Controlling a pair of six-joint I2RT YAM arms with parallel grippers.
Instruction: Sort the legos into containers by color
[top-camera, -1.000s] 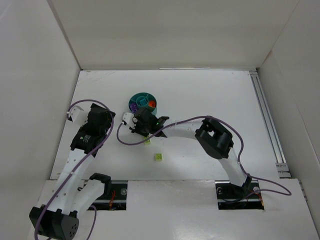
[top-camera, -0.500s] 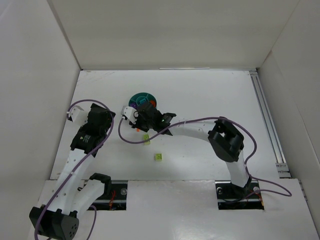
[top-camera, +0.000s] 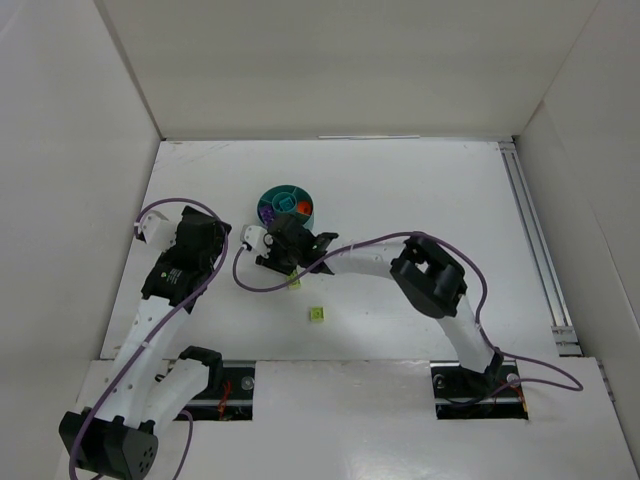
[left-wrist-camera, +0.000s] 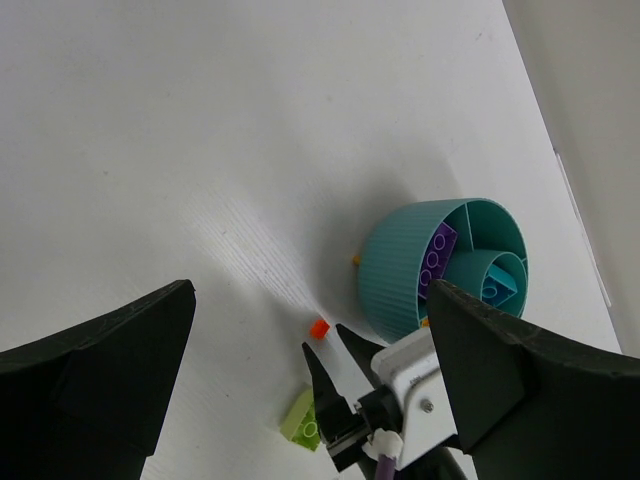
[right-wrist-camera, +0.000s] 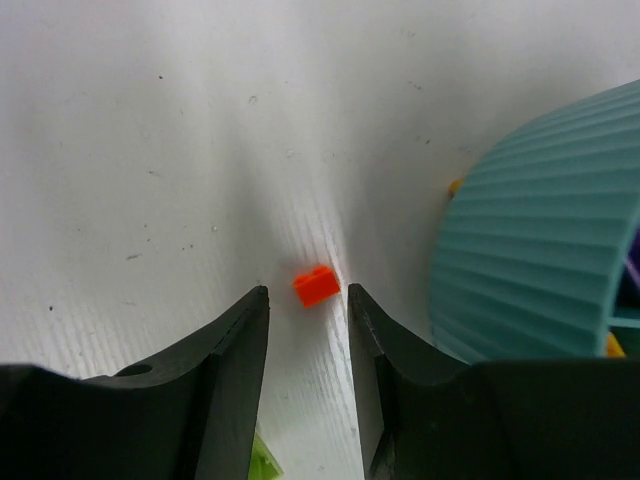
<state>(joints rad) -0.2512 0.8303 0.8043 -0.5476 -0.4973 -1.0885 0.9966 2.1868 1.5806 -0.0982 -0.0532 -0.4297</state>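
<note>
Orange brick (right-wrist-camera: 316, 287) lies loose on the table (right-wrist-camera: 150, 150) between our right claw (right-wrist-camera: 308, 300) fingers, released; that arm reaches low leftward beside the teal dish (right-wrist-camera: 540, 260). Our left claw (left-wrist-camera: 310, 290) hovers, spread wide.

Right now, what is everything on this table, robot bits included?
Dish: one, teal, divided, on the white table.
Purple brick: one, in a dish wedge.
Orange-red piece: one, in another wedge.
Orange brick: one, on the table beside the dish.
Lime brick: one, by the right pincer.
Second lime brick: one, nearer the arm bases.
Left pincer: black, open, left of the dish.
Right pincer: black, open, its tips either side of the orange brick.
</note>
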